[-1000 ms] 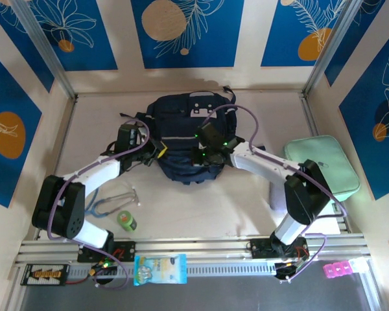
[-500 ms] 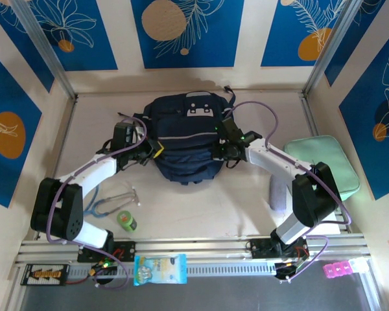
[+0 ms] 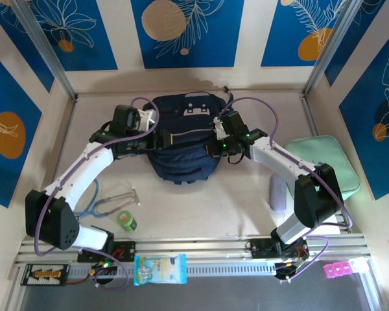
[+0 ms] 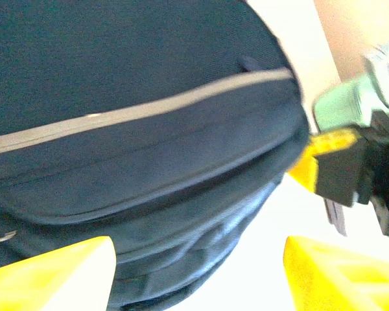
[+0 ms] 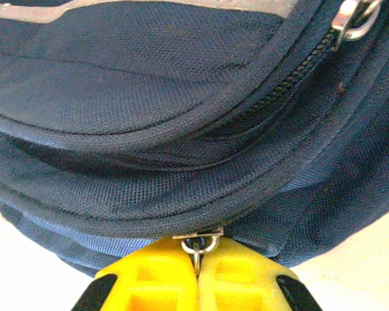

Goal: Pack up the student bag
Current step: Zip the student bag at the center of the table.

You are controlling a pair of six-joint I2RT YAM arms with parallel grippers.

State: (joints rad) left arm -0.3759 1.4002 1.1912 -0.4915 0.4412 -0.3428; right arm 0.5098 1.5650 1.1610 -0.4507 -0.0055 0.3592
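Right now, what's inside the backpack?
Nothing inside shows: the backpack is covered by its own navy fabric, and the zip seen up close looks shut. The right gripper pinches a zipper pull.

One student bag (image 3: 181, 161), one mint case (image 3: 324, 152), one green roll (image 3: 126, 221).

A navy student bag (image 3: 181, 159) lies toward the far middle of a pale table (image 3: 201, 204). The left gripper (image 3: 161, 138) is open above its left part, and the right gripper (image 3: 214, 144) meets its right side. A mint-green case (image 3: 324, 165) sits at the right, and a green tape roll (image 3: 126, 221) lies near left.
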